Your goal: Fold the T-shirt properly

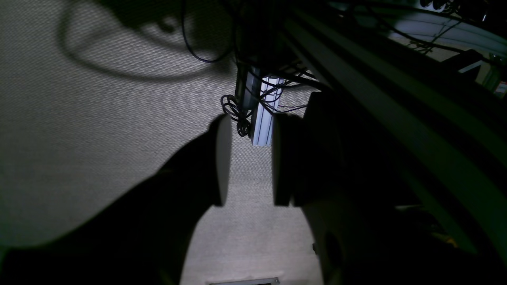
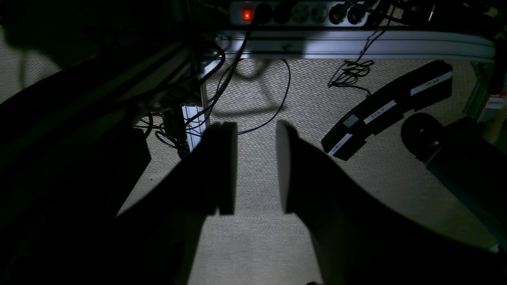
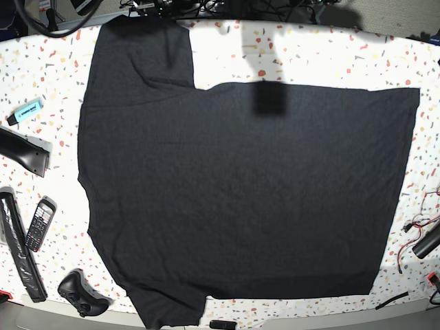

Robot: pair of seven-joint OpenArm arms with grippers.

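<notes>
The T-shirt [image 3: 240, 192] lies spread flat, plain black side up, over most of the speckled table [image 3: 309, 55] in the base view. One sleeve reaches the far left [image 3: 144, 48] and the other hangs at the near edge [image 3: 168, 313]. Neither arm shows in the base view. My left gripper [image 1: 247, 162] is open and empty, hanging over grey carpet [image 1: 79, 118]. My right gripper [image 2: 255, 168] is also open and empty, over the carpet [image 2: 257, 237]. The T-shirt is not in either wrist view.
Left of the shirt lie a blue highlighter [image 3: 26, 110], a black handle [image 3: 24, 151], a remote control and a game controller [image 3: 82, 292]. Cables [image 3: 419, 227] lie at the right edge. The wrist views show frame legs [image 1: 265, 114], a power strip [image 2: 297, 12] and a labelled black bar [image 2: 388, 109].
</notes>
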